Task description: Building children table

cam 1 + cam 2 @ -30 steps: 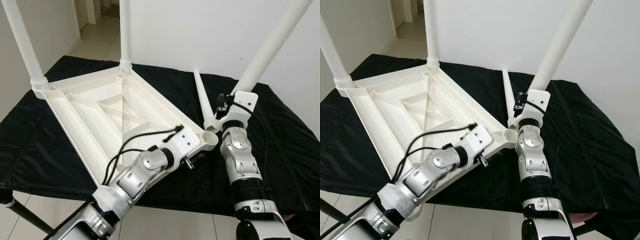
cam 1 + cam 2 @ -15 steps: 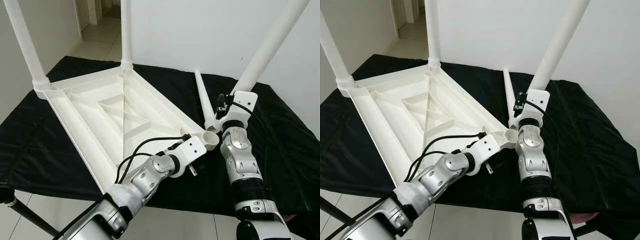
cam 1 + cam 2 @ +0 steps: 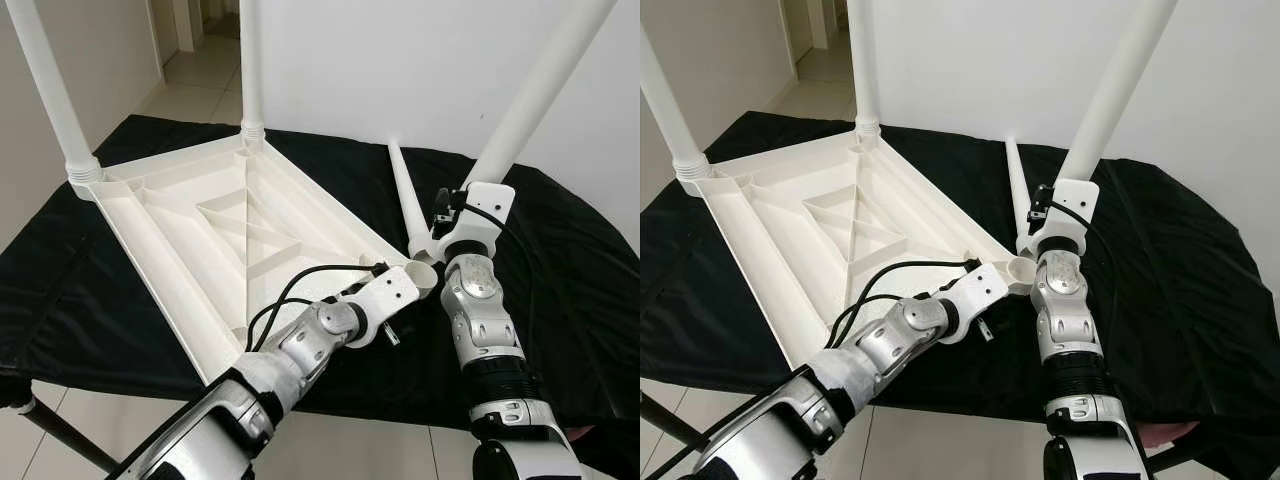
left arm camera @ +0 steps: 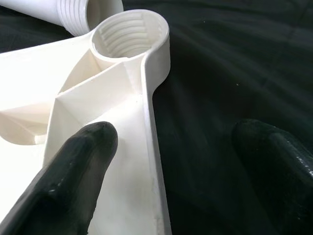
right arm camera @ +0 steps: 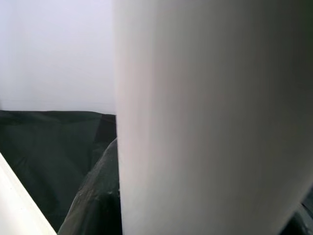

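The white tabletop (image 3: 220, 240) is laid upside down on a black cloth (image 3: 560, 300) over the worktop, with two legs (image 3: 55, 95) screwed upright into its far corners. An empty threaded socket (image 4: 129, 34) is seen at the near corner. The left claw (image 4: 171, 161) is spread apart astride the tabletop's edge just short of that socket. A third leg (image 3: 530, 95) is held tilted by the right claw (image 3: 478, 200), clamped on it. A fourth leg (image 3: 405, 200) is lying on the cloth beside the socket.

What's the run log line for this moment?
left gripper: open, straddling tabletop edge near empty socket | right gripper: holding leg | spare leg: lying on cloth
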